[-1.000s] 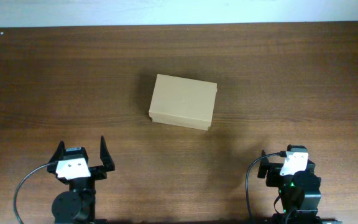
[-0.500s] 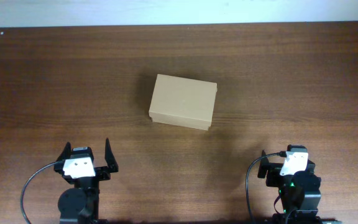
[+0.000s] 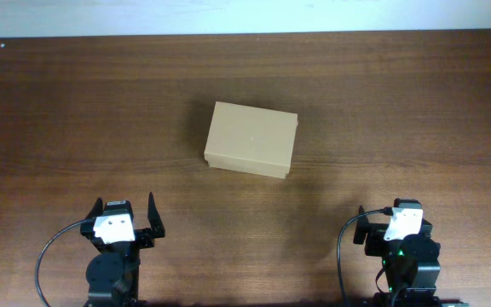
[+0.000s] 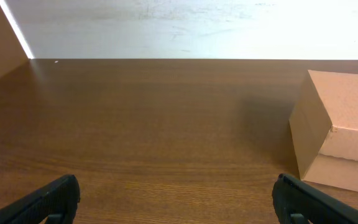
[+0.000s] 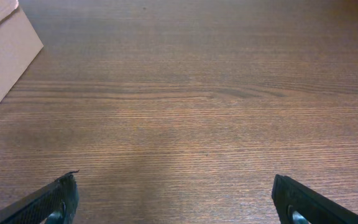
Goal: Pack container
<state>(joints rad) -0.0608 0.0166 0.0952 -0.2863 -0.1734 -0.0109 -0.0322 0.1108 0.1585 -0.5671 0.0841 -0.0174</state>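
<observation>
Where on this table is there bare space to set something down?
The table is bare left of the container out to the edge, right of it likewise, and in front, between it and the left gripper and right gripper. Nothing is crowded; only the container sits mid-table.

Table and wall only.
You have a dark brown wood-grain table (image 3: 416, 111) spanning the whole view, and a white wall (image 3: 245, 15) runs along its far edge.

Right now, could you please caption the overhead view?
Closed cardboard container centred; left hand and right hand open, clear of it.
</observation>
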